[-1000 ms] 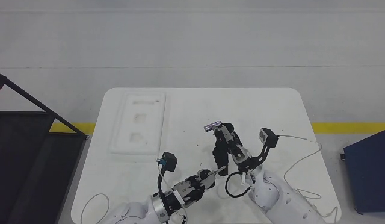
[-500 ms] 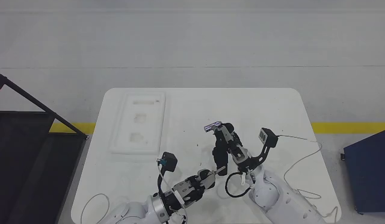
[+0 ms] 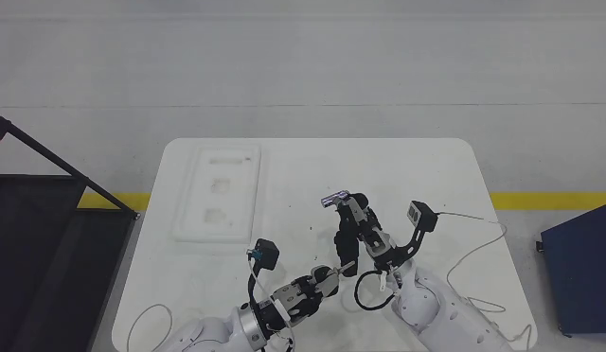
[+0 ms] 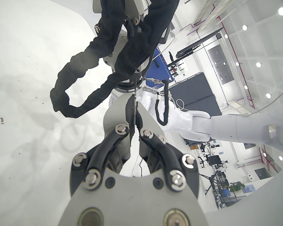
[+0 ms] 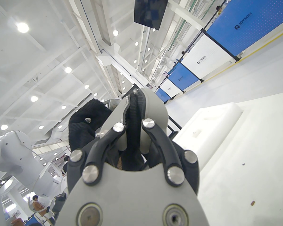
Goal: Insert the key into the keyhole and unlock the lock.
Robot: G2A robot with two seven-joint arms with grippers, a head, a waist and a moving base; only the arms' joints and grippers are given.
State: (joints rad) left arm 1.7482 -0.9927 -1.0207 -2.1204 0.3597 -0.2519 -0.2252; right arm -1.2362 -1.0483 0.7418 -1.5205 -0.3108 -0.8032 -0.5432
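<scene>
– Over the near middle of the worktop [image 3: 426, 182], what holds what?

– The left tool [image 4: 134, 109] has its fingers pressed together on the key [image 4: 135, 88]. This is a thin flat blade, seen edge-on, and it juts out past the fingertips. In the top view the right tool [image 3: 347, 210] is closed on the lock [image 3: 333, 200], a small silvery body carried at its far tip. Both items appear to be held off the surface.

– Which way does the lock lie from the key?

– Farther from the robot. The left tool sits on the near side, and its blade points at the right arm's wrist with the black cable sleeve [image 4: 122, 55], not at the lock. The lock is at the far end of the right tool, well beyond the key's tip.

– And the axes?

– The key's long axis runs from near left toward far right. The right tool's axis runs from near right toward far left. In my judgement the two are not yet in line.

– Is the keyhole face visible?

– I cannot tell which face carries it. It is too small in the top view.

– What does the coming move turn on?

– Most likely on the left arm carrying the blade farther out, or the right arm turning the lock back toward it, so that the tip meets the keyhole squarely.

– Anything else noted?

– A white foam tray [image 3: 218, 193] lies on the far left, well apart.
</scene>
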